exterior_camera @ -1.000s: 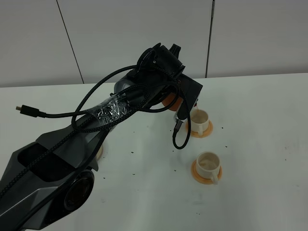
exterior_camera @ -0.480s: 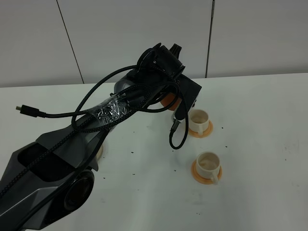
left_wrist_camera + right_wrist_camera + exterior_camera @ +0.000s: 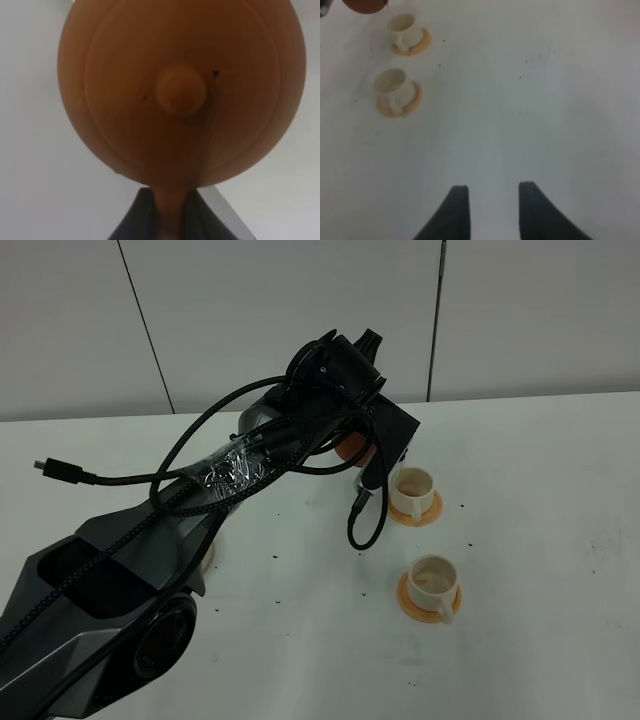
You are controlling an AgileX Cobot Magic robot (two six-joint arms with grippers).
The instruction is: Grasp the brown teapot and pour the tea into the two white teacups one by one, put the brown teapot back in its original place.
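Observation:
The brown teapot [image 3: 181, 91] fills the left wrist view, lid knob facing the camera. Its handle runs down between the fingers of my left gripper [image 3: 170, 217], which is shut on it. From the high camera only an orange sliver of the brown teapot [image 3: 352, 449] shows under the left wrist, held above the table just left of the far white teacup [image 3: 412, 487]. The near white teacup [image 3: 432, 578] stands on its orange saucer [image 3: 428, 604]. My right gripper [image 3: 492, 210] is open and holds nothing, well away from both teacups [image 3: 402, 27] [image 3: 392, 85]. I cannot make out any tea.
The left arm [image 3: 200, 500] with its looped black cables crosses the table's left half and hides what lies beneath. A beige plate edge [image 3: 208, 552] peeks out beside the arm. Small dark specks dot the white table [image 3: 540, 540].
The left gripper with the teapot has drawn back slightly to the left, away from the far cup, and the hanging cable loop has swung left. The right gripper has not moved.

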